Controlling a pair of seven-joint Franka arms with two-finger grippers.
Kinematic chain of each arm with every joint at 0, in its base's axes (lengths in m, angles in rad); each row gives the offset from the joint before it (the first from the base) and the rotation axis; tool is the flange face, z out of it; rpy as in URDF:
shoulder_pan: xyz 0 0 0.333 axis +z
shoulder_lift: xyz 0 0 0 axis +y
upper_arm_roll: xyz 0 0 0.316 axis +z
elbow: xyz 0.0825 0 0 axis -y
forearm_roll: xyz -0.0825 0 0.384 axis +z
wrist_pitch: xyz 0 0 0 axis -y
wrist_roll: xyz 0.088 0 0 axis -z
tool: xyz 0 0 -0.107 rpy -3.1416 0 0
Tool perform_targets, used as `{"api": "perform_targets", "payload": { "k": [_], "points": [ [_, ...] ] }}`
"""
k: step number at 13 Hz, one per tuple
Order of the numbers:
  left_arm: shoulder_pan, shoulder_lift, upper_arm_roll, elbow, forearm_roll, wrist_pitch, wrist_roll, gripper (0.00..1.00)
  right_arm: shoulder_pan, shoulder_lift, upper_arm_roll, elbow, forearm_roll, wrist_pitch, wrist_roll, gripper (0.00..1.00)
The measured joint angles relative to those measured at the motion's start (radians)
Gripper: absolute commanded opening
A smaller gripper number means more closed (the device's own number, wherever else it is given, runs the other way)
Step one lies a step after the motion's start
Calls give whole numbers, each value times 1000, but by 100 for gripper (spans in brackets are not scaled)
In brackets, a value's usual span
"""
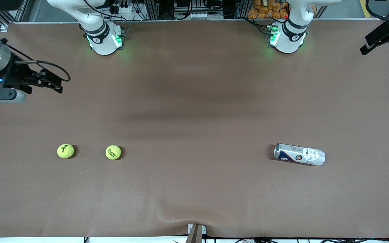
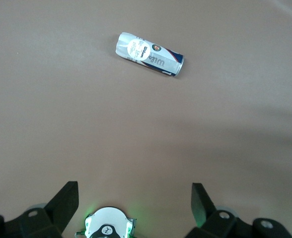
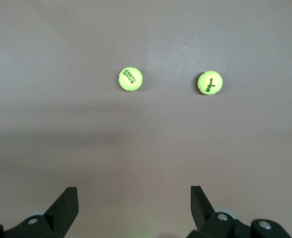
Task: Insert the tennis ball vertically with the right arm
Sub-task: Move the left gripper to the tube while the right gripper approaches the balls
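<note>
Two tennis balls [image 1: 66, 151] [image 1: 113, 152] lie side by side on the brown table [image 1: 194, 189], well below the right hand [image 3: 133, 210], which hangs released and empty. The ball can [image 1: 299, 154] lies on its side under the left hand [image 2: 134, 208], likewise spread wide, holding nothing.

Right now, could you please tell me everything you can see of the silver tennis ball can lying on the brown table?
The silver cylindrical tennis ball can looks like shiny metal or foil-wrapped plastic, with a white round label, dark blue patches and Wilson lettering, seen also in the left wrist view. It lies on its side on the brown table, toward the left arm's end, its mouth end pointing toward the right arm's end. Nothing touches it except the table; no gripper is near it.
</note>
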Motion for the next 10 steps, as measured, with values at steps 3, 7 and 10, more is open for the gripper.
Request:
{"api": "perform_targets", "payload": {
  "k": [3,7,10],
  "points": [
    [-1,0,-1,-2,0,0,0,100,88,-21,-73,0,-1,-47,-5,100],
    [-2,3,-2,-13,3,0,19,100,95,-25,-120,-6,-1,-60,-118,100],
    [-19,23,-29,-28,59,1,53,100,96,-25,-123,-12,-1,-61,-130,100]
  ]
}}
